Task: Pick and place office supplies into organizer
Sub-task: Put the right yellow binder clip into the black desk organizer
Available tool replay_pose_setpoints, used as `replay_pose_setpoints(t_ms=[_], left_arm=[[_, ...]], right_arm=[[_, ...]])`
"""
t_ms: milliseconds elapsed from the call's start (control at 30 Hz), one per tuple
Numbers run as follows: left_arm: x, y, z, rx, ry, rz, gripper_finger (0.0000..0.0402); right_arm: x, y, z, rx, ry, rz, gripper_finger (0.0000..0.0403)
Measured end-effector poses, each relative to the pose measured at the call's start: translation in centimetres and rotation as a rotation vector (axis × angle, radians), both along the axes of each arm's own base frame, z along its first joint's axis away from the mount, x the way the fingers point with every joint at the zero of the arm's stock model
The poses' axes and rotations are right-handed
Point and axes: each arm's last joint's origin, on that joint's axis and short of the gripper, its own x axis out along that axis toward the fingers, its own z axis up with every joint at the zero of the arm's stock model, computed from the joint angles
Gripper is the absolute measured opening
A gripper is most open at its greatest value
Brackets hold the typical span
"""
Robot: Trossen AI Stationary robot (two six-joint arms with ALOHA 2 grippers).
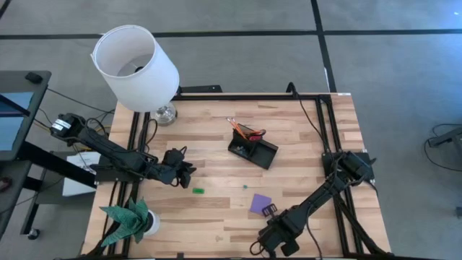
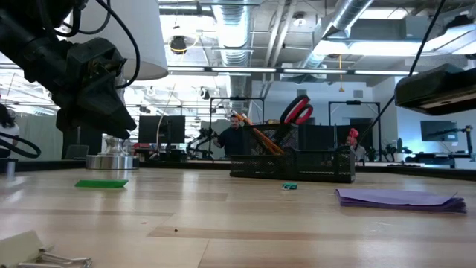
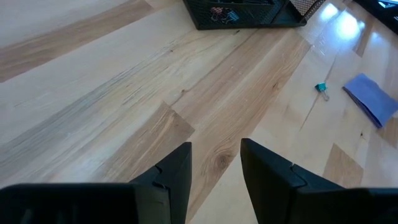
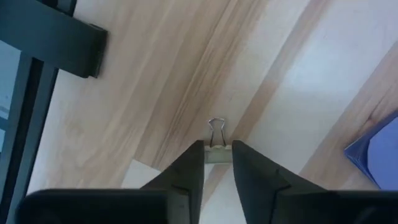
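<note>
**Partly filled organizer, clip grasp under way**

At the high view's bottom edge, the right hand (image 4: 217, 163) has its fingers closing round a small binder clip (image 4: 216, 149) on the counter (image 1: 216, 217); whether it is gripped yet I cannot tell. Just above lies the purple pad (image 1: 260, 203), with a tiny teal clip (image 3: 321, 89) and a green piece (image 1: 198, 191) loose toward centre. The left hand (image 3: 216, 168) hovers open at centre left, empty. Farthest, at upper centre, the organizer (image 1: 253, 150) already holds scissors (image 2: 297, 112) and pencils (image 2: 256, 136). Judging by this, roughly half remains
</note>
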Motion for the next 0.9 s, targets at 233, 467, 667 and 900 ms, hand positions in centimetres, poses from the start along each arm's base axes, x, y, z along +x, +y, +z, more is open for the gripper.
replay_pose_setpoints(t_ms=[233,467,667,900], left_arm=[[0.0,0.0,0.0,-0.004,0.001,0.002,0.0128],[0.0,0.0,0.0,-0.007,0.000,0.004,0.0128],[0.0,0.0,0.0,-0.003,-0.002,0.009,0.0128],[0.0,0.0,0.0,-0.002,-0.002,0.008,0.0128]], right_arm=[[0.9,-0.5,0.5,0.015,0.023,-0.036,0.0029],[3.1,-2.2,2.2,-0.028,0.030,-0.126,0.0041],[4.3,-5.0,3.2,-0.149,0.048,-0.082,0.0037],[6.6,-11.3,4.9,-0.387,0.083,-0.054,0.0042]])
